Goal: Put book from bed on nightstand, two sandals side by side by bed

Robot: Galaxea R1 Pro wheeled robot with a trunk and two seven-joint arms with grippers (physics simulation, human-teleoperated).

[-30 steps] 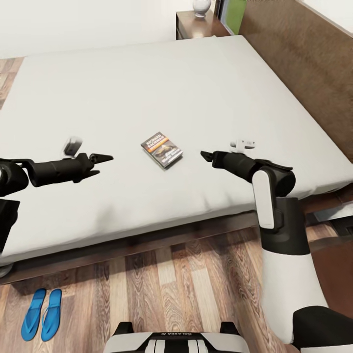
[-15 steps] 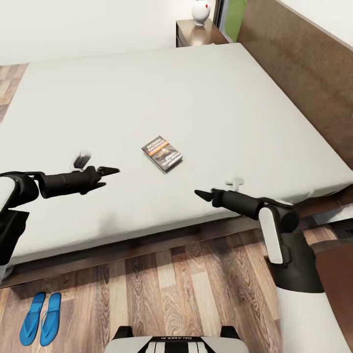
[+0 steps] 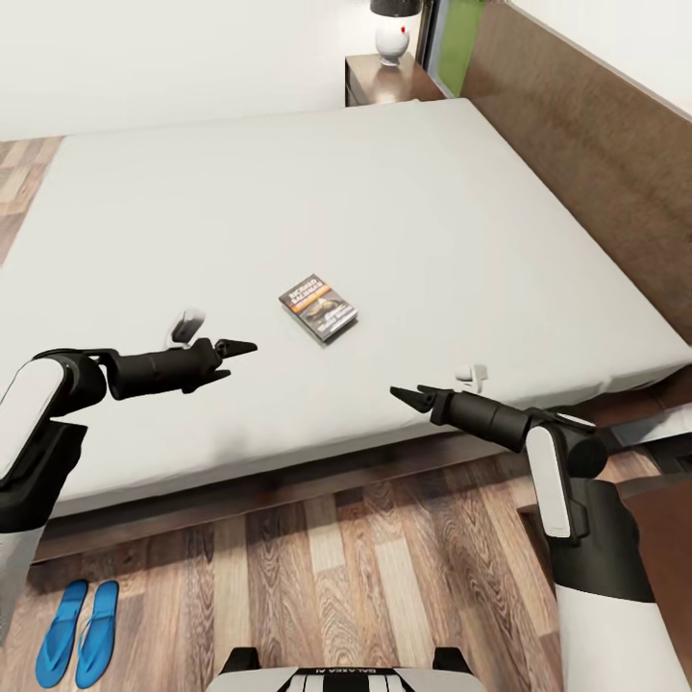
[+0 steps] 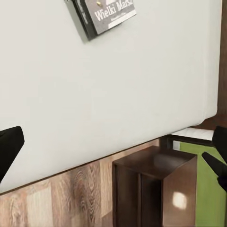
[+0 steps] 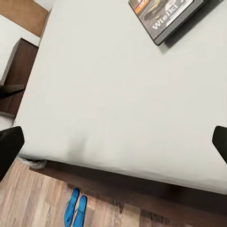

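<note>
The book [image 3: 318,308] lies flat on the bed's off-white mattress [image 3: 288,192], dark cover up with an orange band. My left gripper [image 3: 240,348] hovers open over the mattress, a short way left of the book and nearer to me. Open as well, my right gripper [image 3: 404,394] hangs over the bed's near edge, right of the book. The book [image 4: 101,14] also shows in the left wrist view, and the book [image 5: 168,16] in the right wrist view. The two sandals [image 3: 77,632] lie side by side on the floor by the bed's near-left side. A nightstand [image 3: 389,82] stands at the bed's far corner.
A white lamp [image 3: 394,38] stands on the far nightstand. The brown headboard [image 3: 596,163] runs along the bed's right side. Wood-plank floor [image 3: 365,557] lies between me and the low dark bed frame [image 3: 288,481]. A second dark cabinet [image 4: 156,189] shows beside the bed.
The head view has shifted a little. My left gripper moved right, closer to the book. My right gripper drew back toward the bed's near edge. Book and sandals stayed put.
</note>
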